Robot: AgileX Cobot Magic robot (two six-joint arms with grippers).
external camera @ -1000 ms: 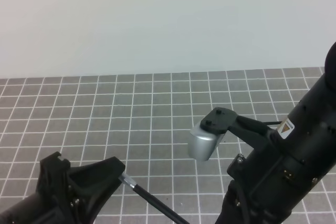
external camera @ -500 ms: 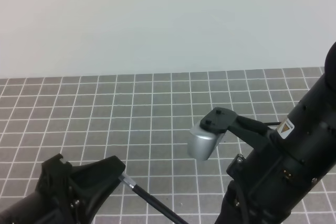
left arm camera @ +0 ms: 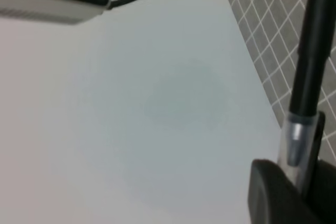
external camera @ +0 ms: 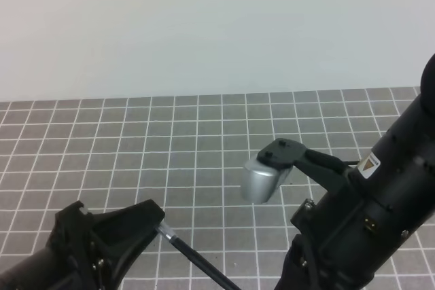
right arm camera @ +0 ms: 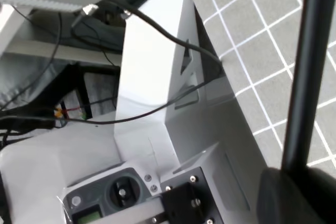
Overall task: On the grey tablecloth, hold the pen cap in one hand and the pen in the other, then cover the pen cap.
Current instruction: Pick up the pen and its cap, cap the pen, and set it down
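The grey tablecloth [external camera: 204, 140] fills the lower half of the exterior high view. At bottom left my left gripper [external camera: 158, 225] is shut on the pen cap [external camera: 164, 232]. The black pen [external camera: 200, 263] runs from the cap down and right, off the frame's bottom edge. In the left wrist view the pen [left arm camera: 310, 51] has its silvery tip inside the pen cap [left arm camera: 300, 145], just above my fingertips [left arm camera: 278, 192]. In the right wrist view my right gripper [right arm camera: 287, 182] is shut on the pen [right arm camera: 310, 66]. The right gripper's fingers are hidden in the exterior high view.
The right arm [external camera: 380, 202] and its silver wrist camera [external camera: 260, 181] rise over the cloth's right side. A plain white wall [external camera: 204, 25] lies past the cloth's far edge. A white equipment frame with cables [right arm camera: 152, 93] shows in the right wrist view.
The right arm's wrist camera has shifted slightly up and left. The left gripper, with the cap and pen, has barely moved. Both grips are unchanged.
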